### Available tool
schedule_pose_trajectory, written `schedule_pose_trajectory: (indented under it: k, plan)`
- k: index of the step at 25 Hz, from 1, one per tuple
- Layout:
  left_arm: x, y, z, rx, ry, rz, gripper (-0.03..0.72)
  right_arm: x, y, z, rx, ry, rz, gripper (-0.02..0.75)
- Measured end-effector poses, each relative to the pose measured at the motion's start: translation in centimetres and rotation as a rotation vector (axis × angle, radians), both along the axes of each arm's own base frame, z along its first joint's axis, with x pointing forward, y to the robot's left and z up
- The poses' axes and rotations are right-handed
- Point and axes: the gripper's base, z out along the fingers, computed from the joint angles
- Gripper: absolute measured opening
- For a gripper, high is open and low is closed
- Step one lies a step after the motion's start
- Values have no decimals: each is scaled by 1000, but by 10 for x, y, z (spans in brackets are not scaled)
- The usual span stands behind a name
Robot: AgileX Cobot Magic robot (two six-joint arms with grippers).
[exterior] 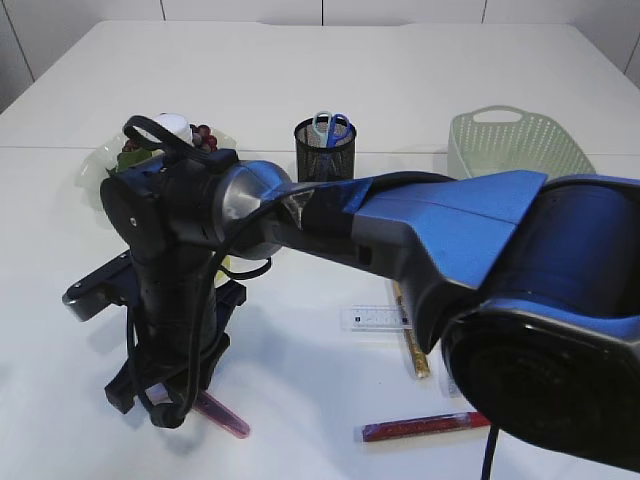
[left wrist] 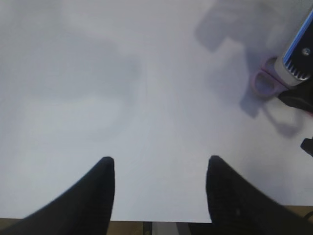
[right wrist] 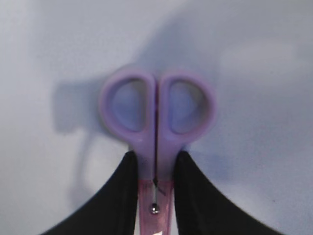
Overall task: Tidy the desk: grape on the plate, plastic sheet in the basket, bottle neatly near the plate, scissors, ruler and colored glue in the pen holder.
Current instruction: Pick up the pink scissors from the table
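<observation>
Purple-handled scissors [right wrist: 143, 141] with a pink blade cover lie on the white table, and my right gripper [right wrist: 155, 154] is shut on their neck just below the finger loops. In the exterior view the right arm reaches across to the left, its gripper [exterior: 172, 405] low at the table with the pink blade tip [exterior: 228, 418] sticking out. My left gripper [left wrist: 159, 159] hangs open over bare table, the scissors' loops [left wrist: 266, 84] off to its right. Grapes [exterior: 205, 133] and a white-capped bottle [exterior: 173, 126] sit by the plate [exterior: 97, 168]. I cannot make out the plastic sheet.
A black mesh pen holder [exterior: 325, 155] holds blue scissors [exterior: 331, 124]. A pale green basket [exterior: 515, 140] stands at the back right. A clear ruler [exterior: 375, 318], a gold glue stick [exterior: 412, 352] and a red glue stick [exterior: 420, 427] lie under the right arm.
</observation>
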Motion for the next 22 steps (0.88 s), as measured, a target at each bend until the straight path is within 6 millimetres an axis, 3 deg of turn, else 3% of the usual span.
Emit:
schedule_pose_trajectory:
  k: [8, 16, 19, 22]
  plan:
    - [0, 0, 0, 0, 0, 0, 435, 0, 0, 1, 1, 1, -17, 181]
    - [0, 0, 0, 0, 0, 0, 435, 0, 0, 17, 26, -19, -19, 181]
    - [0, 0, 0, 1, 0, -2, 435, 0, 0, 20, 31, -23, -20, 123]
    - [0, 0, 0, -1, 0, -2, 435, 0, 0, 20, 31, -23, -20, 111]
